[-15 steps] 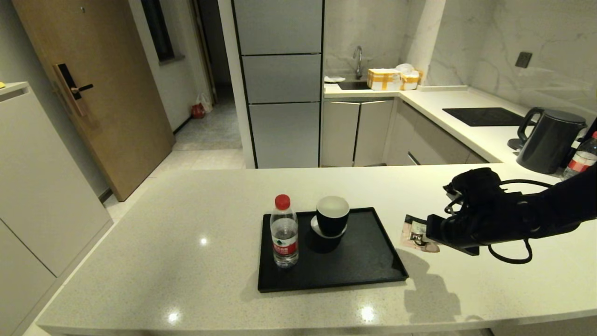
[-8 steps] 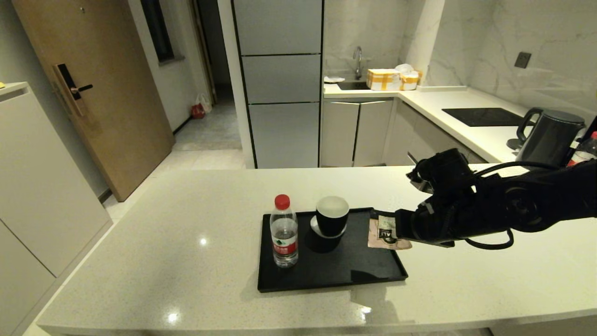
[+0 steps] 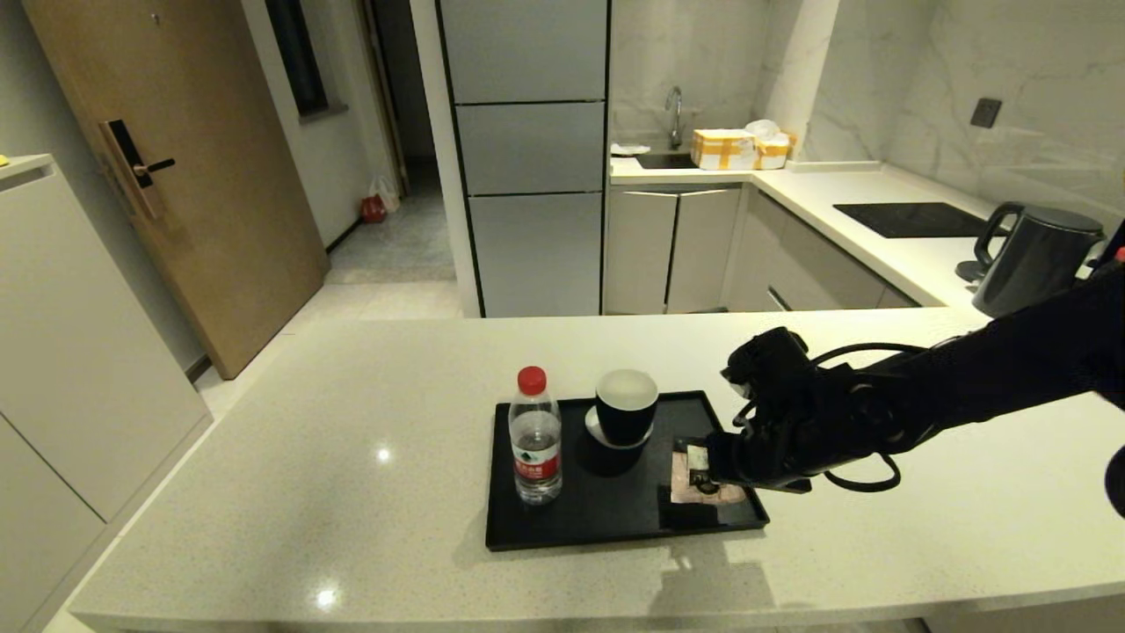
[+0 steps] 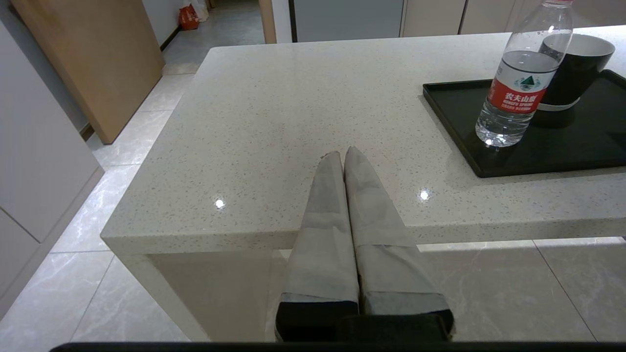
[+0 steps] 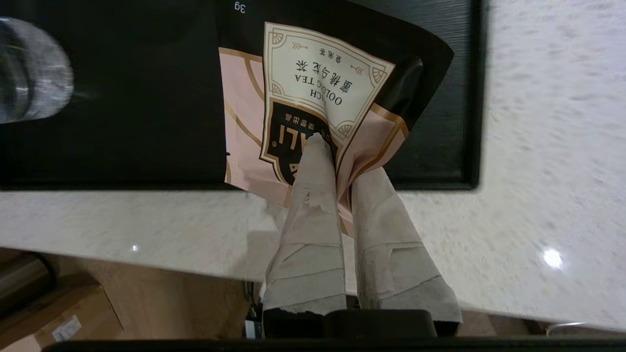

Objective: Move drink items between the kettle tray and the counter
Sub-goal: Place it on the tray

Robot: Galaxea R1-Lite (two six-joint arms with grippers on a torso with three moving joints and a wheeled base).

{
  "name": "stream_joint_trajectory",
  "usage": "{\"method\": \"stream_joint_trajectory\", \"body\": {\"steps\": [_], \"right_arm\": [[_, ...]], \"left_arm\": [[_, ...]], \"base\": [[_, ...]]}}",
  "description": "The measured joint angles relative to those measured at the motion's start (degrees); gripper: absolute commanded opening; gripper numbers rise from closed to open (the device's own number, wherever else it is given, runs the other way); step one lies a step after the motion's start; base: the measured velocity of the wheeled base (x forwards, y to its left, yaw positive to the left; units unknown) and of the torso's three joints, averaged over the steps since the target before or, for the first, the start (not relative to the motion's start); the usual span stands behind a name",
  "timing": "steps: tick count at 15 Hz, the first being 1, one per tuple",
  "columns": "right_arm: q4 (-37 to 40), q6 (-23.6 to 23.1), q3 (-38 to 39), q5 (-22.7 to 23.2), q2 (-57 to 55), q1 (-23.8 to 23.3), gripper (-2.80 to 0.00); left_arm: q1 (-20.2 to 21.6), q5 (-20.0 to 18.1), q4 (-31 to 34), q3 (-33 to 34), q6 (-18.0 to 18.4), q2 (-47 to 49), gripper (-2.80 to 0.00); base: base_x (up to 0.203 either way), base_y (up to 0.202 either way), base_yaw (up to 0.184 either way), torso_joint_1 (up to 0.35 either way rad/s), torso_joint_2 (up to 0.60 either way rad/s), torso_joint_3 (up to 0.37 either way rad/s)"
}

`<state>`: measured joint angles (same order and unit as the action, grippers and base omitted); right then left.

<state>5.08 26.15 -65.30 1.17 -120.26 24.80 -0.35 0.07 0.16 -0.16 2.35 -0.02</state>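
Sachet (image 5: 313, 112) pinched in right hand (image 5: 337, 161), over tray (image 3: 615, 519) corner.

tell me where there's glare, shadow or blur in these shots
Head view: ceiling lights glint on the glossy counter, and the right end effector casts a shadow past the tray. Left wrist view: two more glints on the counter. Right wrist view: counter streaked with blur, the sachet print sharp.

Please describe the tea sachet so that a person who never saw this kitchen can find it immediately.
Find the black tray on the pale counter. Over the tray's right end, the right gripper pinches the sachet. Unlike the red-capped bottle and black cup to its left, it is flat, pale pink, with a black strip.
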Motion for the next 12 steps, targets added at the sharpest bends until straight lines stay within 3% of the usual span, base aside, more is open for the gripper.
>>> {"method": "stream_joint_trajectory", "body": {"steps": [5,10,11,12], "right_arm": [[-7.46,0.0,-1.17,-1.08,-7.38,-0.41,-2.8],[-8.69,0.04,-3.42,-3.29,-11.08,-2.34,-2.8],[-9.35,0.06,-3.63,-4.34,-11.54,-2.53,0.0],[-9.82,0.21,-3.84,-5.67,-11.95,-2.73,0.0]], "left_arm": [[0.0,0.0,0.02,-0.02,0.01,0.0,-2.8],[0.0,0.02,0.02,0.0,0.01,0.0,-2.8],[0.0,0.0,0.01,0.0,0.03,0.0,-2.8],[0.0,0.0,0.02,0.0,-0.01,0.0,-2.8]], "base": [[0.0,0.0,0.0,0.0,0.0,0.0],[0.0,0.0,0.0,0.0,0.0,0.0],[0.0,0.0,0.0,0.0,0.0,0.0],[0.0,0.0,0.0,0.0,0.0,0.0]]}}
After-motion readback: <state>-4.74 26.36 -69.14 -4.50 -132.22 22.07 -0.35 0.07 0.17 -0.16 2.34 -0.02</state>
